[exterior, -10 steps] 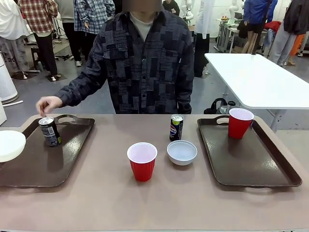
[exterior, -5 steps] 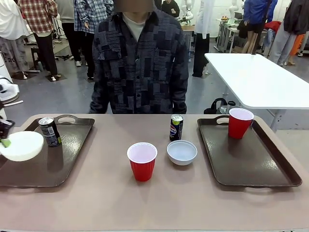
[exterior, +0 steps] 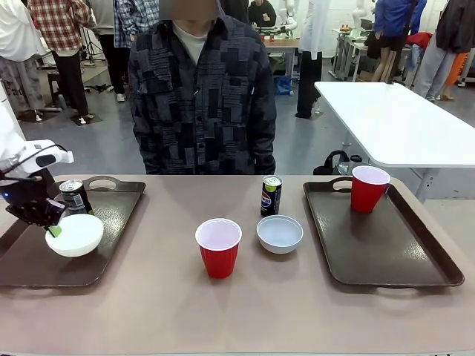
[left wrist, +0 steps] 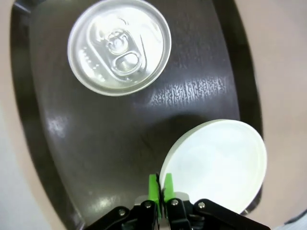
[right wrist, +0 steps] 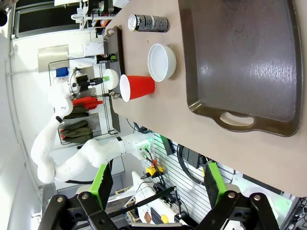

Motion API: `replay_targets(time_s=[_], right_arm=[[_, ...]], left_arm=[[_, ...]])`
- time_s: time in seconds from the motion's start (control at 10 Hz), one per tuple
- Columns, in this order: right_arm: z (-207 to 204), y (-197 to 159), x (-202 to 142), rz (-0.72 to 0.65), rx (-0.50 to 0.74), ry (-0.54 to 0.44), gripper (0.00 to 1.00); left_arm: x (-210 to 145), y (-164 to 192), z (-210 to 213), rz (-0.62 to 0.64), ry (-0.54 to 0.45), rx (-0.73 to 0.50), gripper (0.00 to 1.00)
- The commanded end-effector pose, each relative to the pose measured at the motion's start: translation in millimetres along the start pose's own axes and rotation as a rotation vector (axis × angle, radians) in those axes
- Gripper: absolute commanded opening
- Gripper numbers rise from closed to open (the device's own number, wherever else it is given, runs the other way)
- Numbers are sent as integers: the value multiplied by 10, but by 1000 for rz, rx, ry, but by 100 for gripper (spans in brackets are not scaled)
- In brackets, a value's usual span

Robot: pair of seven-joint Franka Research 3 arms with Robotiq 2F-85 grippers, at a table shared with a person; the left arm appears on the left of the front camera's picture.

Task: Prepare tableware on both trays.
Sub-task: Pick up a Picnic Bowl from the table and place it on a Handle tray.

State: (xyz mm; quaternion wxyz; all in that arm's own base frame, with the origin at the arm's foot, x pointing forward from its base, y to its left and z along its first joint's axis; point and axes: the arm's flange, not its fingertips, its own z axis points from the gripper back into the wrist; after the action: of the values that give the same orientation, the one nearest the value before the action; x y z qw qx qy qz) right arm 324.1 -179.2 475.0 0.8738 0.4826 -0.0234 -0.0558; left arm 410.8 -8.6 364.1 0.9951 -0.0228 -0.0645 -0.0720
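Tray [left wrist: 96, 143] glossy dark plastic; can [left wrist: 119, 45] top shiny metal; bowl [left wrist: 216, 163] smooth matt.

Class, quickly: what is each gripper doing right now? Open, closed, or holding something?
Left gripper: closed, fingers pinching the rim of the cream-white bowl.
Right gripper: open, holding nothing.

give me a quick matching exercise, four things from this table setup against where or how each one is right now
1 cream-white bowl
2 far red cup
3 pale grey bowl
4 right gripper

A stands on the right tray
B jaws wide open, empty
C on the bare table, in front of a can
D rim pinched by the left gripper

Pairs: 1-D, 2-A, 3-C, 4-B
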Motion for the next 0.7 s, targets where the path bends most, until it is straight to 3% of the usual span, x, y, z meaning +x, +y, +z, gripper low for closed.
replay_targets(time_s=[0.0,0.1,0.2,0.3,0.4,0.6], right_arm=[[1,9,12,2,23,-5,100],[1,9,12,2,23,-5,100],[1,9,12,2,23,-5,100],[1,9,12,2,23,-5,100],[1,9,12,2,23,-5,100],[1,9,12,2,23,-5,100]], left_arm=[[-400,-43,-290,-8,-9,-13,0],[-403,-41,-316,-8,-13,-15,0],[-407,-36,-301,-16,-8,-20,41],[-395,-20,-274,-23,-5,-31,64],[-414,-22,-220,-22,-8,-33,100],[-450,-53,-15,-43,5,-35,100]])
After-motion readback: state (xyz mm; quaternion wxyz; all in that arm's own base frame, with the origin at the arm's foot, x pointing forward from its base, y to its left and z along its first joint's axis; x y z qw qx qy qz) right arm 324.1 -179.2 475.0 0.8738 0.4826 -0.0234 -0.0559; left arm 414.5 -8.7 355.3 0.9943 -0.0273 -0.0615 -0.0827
